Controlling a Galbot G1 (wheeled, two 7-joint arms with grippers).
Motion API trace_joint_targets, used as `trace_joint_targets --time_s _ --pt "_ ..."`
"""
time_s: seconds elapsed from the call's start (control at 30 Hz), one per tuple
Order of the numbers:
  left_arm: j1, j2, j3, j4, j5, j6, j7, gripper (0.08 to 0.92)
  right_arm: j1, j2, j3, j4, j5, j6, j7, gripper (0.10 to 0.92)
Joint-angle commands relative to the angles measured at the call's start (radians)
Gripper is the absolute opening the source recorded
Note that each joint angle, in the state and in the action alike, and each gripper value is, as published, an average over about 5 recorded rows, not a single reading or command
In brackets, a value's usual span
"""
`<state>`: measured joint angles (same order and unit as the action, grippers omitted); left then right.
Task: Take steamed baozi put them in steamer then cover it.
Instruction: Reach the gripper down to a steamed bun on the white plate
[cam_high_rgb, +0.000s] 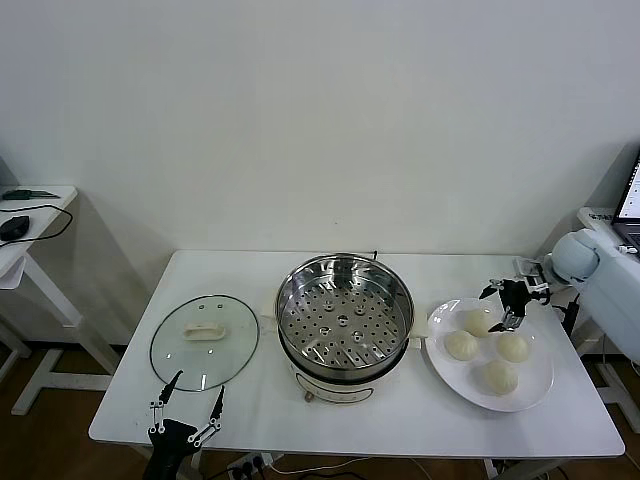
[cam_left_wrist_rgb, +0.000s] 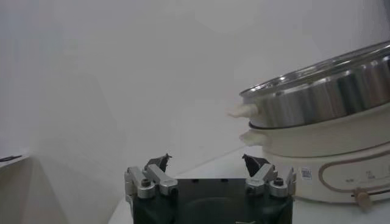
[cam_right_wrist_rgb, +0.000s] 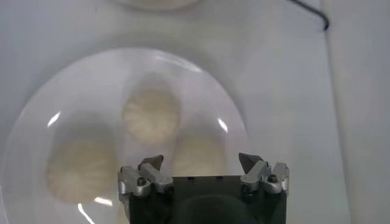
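Steamer (cam_high_rgb: 344, 318) shiny polished metal, perforated tray. Cover (cam_high_rgb: 204, 341) clear glass, metal rim. Plate (cam_high_rgb: 540, 386) glossy white. Baozi (cam_high_rgb: 461, 345) matt, pleated. My fingertips (cam_right_wrist_rgb: 152, 163) dark.

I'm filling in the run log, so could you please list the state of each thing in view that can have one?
Shiny round stainless-steel steamer: uncovered, perforated tray empty.
Round clear glass cover with cream handle: off, lying flat on the table left of the steamer.
Four cream-white steamed baozi: all on the flat white plate, none gripped.
Right gripper: fingers open, above the plate.
Left gripper: fingers open, at the table's near edge by the cover.
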<state>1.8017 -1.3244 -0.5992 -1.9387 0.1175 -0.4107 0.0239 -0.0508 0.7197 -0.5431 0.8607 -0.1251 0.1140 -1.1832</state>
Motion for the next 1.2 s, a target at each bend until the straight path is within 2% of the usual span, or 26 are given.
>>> trace_joint_targets --time_s 0.03,0.5,0.8,1.07,1.2 --pt "0.002 -0.001 -0.001 0.003 0.001 -0.001 -0.001 0.823 0.035 0.078 -0.054 -0.113 -0.117 0.017 0.002 0.823" --pt "0.001 -0.004 -0.001 0.011 0.000 -0.003 -0.006 0.823 0.019 0.149 -0.042 -0.182 -0.145 0.024 0.059 0.822" --pt "-0.001 -0.005 0.002 0.015 -0.001 -0.005 -0.007 0.823 0.009 0.152 -0.040 -0.175 -0.150 0.022 0.061 0.747" --pt "-0.002 -0.004 0.004 0.014 -0.002 -0.003 -0.010 0.823 0.011 0.120 -0.046 -0.111 -0.132 0.020 0.054 0.710" --pt "-0.004 -0.003 0.008 0.008 -0.003 0.000 -0.012 0.823 0.054 0.057 -0.079 0.006 -0.095 0.022 0.028 0.699"
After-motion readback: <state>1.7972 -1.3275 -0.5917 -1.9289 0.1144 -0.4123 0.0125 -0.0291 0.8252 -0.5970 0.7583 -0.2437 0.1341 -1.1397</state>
